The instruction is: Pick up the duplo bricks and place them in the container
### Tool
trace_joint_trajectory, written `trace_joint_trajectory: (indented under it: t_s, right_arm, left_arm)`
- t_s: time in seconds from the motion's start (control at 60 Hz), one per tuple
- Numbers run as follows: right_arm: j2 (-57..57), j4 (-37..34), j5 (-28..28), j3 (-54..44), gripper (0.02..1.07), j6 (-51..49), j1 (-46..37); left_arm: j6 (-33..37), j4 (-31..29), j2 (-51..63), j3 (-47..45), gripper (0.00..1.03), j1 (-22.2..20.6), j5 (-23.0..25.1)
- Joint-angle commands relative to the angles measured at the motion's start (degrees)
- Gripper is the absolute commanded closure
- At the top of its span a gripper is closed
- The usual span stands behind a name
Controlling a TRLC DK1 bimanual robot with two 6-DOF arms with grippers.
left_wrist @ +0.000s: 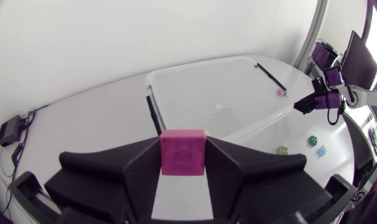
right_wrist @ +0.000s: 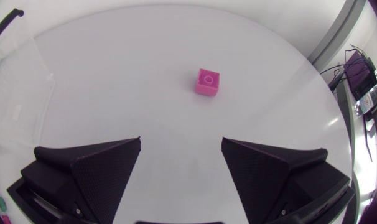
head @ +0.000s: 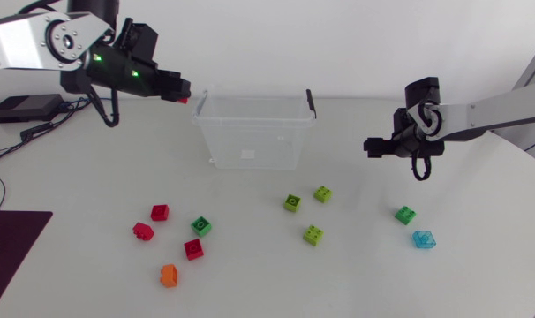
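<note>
Between the left gripper's [left_wrist: 183, 167] fingers: held brick [left_wrist: 183, 149], pinched from both sides, just short of the container [left_wrist: 207, 63] toward the table's far edge. Step: carry-to-drop. Next, likely: advance over the rim, release. Right gripper [right_wrist: 181, 163] spread, empty; loose brick [right_wrist: 207, 81] lies on the table ahead, apart.

Bricks by colour, one container [head: 252, 132]
On the tabletop [head: 356, 283]: three red bricks [head: 160, 212], three lime bricks [head: 292, 203], two green bricks [head: 201, 226], one orange brick [head: 169, 276], one blue brick [head: 424, 238]; one magenta brick [left_wrist: 183, 151] in the left jaws, a second magenta brick [right_wrist: 207, 81] at twelve o'clock from the right jaws
</note>
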Motion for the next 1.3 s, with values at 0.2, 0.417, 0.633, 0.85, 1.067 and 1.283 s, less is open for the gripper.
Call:
trace_joint_trajectory:
  t_s: [0.2,0.417,0.633,0.85,1.067,1.283]
  right_arm:
    - [3.8,-0.4,1.7,3.2,0.13,1.7,0.5]
    - [8.7,-1.3,3.9,9.6,0.13,2.7,0.7]
    - [16.1,-3.5,7.3,18.8,0.16,3.3,0.6]
    - [20.5,-7.0,8.2,26.4,0.16,5.9,-1.2]
    - [23.6,-9.0,7.2,30.1,0.16,6.6,-2.9]
    - [27.4,-11.5,5.5,35.1,0.16,7.7,-4.2]
  left_arm:
    - [-3.1,1.1,10.6,10.9,0.69,-2.6,1.7]
    - [-3.6,3.7,12.4,12.8,0.05,-3.6,2.7]
    - [0.3,3.5,3.4,6.4,0.05,-0.6,3.4]
    - [6.9,2.8,-8.6,-7.4,0.05,7.7,4.7]
    - [14.7,2.4,-14.5,-19.7,0.05,17.2,10.9]
    - [19.5,3.7,-15.8,-29.7,0.05,19.9,12.1]
